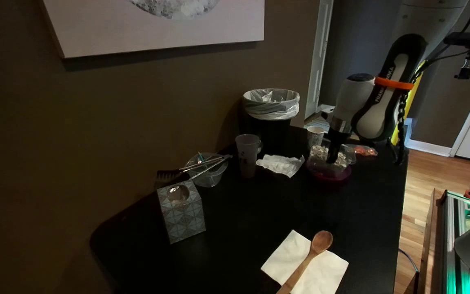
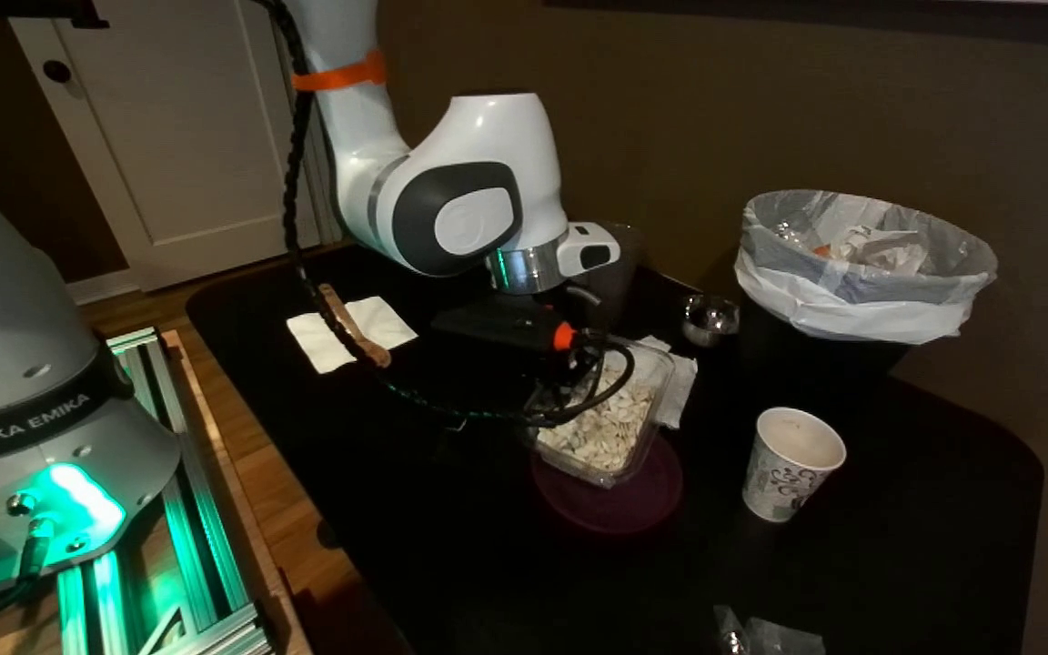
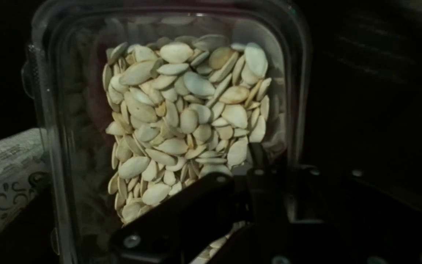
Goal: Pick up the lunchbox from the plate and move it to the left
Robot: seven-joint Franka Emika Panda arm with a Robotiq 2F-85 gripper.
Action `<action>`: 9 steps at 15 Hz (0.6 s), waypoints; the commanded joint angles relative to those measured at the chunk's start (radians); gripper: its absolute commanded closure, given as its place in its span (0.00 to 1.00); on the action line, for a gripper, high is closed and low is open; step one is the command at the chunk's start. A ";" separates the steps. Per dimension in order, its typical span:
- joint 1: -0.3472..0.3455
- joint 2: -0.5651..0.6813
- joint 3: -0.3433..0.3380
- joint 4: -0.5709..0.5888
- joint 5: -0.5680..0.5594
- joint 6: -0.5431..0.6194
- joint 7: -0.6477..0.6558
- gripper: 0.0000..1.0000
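Observation:
The lunchbox (image 1: 346,158) is a shallow clear-plastic box of pale seeds. It lies over the dark red plate (image 1: 329,175); both also show in an exterior view, the lunchbox (image 2: 610,432) and the plate (image 2: 610,511). I cannot tell whether its base touches the plate. In the wrist view the lunchbox (image 3: 181,117) fills the middle. My gripper (image 3: 278,157) straddles its right wall, one finger inside over the seeds, one outside. The fingers look drawn together on the wall; the outer finger is very dark. In an exterior view the gripper (image 1: 333,159) points down into the box.
A paper cup (image 2: 792,468) stands beside the plate. A crumpled napkin (image 1: 282,164), a tall grey-clear jug (image 1: 248,155) and a lined trash bin (image 1: 271,104) are nearby. A flat napkin with a wooden spoon (image 1: 320,241) and a patterned tissue box (image 1: 182,216) lie farther along the black table.

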 commanded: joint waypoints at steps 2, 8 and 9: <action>0.289 -0.067 -0.254 -0.110 -0.149 0.055 -0.012 0.99; 0.497 -0.040 -0.401 -0.114 -0.230 0.036 0.000 0.94; 0.496 -0.039 -0.395 -0.113 -0.229 0.036 0.000 0.94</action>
